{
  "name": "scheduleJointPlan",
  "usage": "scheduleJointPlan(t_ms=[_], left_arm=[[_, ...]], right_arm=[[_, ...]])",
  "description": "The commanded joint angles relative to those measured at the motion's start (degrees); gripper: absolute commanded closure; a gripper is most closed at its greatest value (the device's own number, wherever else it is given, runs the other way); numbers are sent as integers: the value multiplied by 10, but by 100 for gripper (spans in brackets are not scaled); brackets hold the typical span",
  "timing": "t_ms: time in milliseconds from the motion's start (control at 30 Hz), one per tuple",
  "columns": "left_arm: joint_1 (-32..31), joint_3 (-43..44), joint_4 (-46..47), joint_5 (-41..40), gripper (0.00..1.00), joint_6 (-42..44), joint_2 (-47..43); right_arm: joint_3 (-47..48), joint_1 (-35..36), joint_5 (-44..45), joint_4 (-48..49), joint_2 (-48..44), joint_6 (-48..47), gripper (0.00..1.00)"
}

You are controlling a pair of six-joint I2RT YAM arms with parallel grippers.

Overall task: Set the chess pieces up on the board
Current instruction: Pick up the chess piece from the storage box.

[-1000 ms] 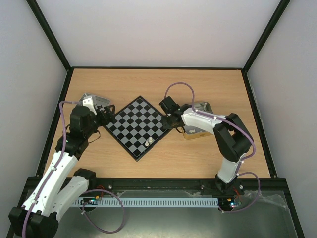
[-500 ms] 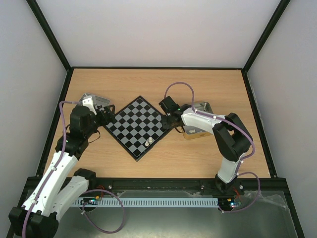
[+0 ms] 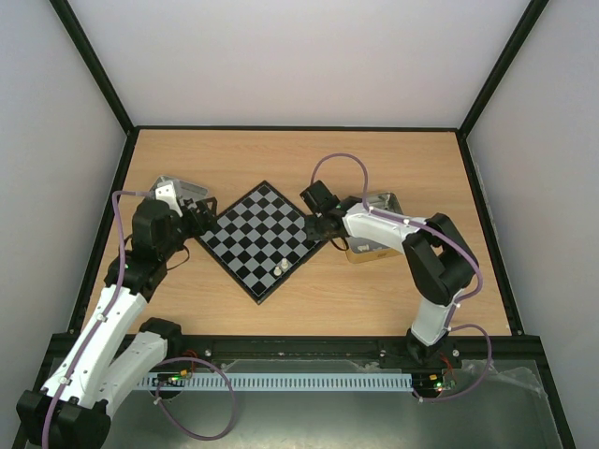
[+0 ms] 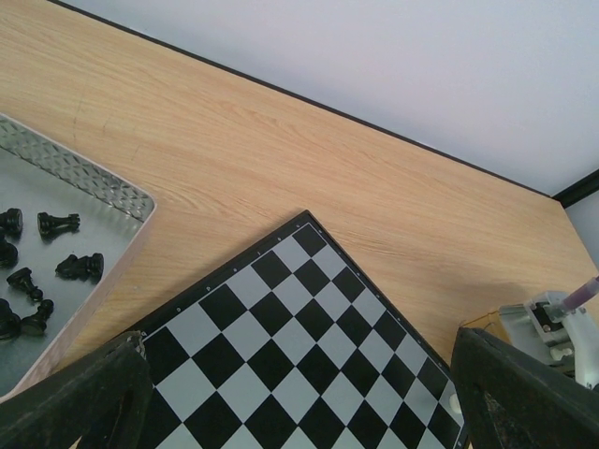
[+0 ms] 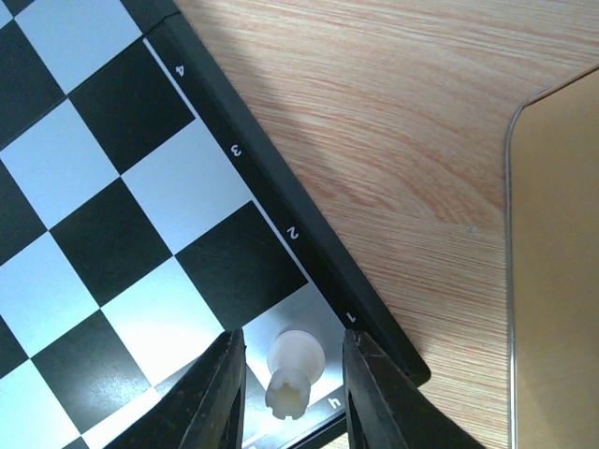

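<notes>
The right hand (image 5: 292, 398) is narrowly parted around a white rook (image 5: 295, 367) standing upright on the corner square of the board (image 5: 112, 187), fingers just beside it. Lifting away crookedly could clip and topple it off the edge onto the desk (image 5: 374, 140). The left hand (image 4: 299, 412) hangs wide, empty.

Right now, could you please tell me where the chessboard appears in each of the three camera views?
Top external: the board lies mid-table as a diamond between the arms.
Left wrist: the board fills the lower middle, one corner pointing up.
Right wrist: the board covers the left half, its numbered black edge running diagonally.
Shared landmark: the board corner at the right gripper, where a white piece sits.
</notes>
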Motion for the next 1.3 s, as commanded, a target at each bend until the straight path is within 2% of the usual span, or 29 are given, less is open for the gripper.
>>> scheduleJointPlan(t_ms=[0, 167, 433, 700, 933, 1267], left_arm=[[-1, -5, 5, -6, 11, 1, -3], [0, -4, 5, -7, 11, 0, -4], [0, -5, 5, -7, 11, 0, -8], [-1, -6, 4, -4, 11, 0, -9], [0, -7, 4, -3, 11, 0, -10], [0, -7, 2, -5, 11, 0, -11]], right_arm=[[13, 3, 58, -3, -45, 11, 71], [-12, -23, 149, 16, -104, 41, 70], [-80, -156, 157, 34, -172, 83, 70], [-120, -246, 144, 38, -154, 98, 69], [-121, -253, 173, 60, -112, 117, 80], [-116, -257, 200, 80, -57, 133, 80]])
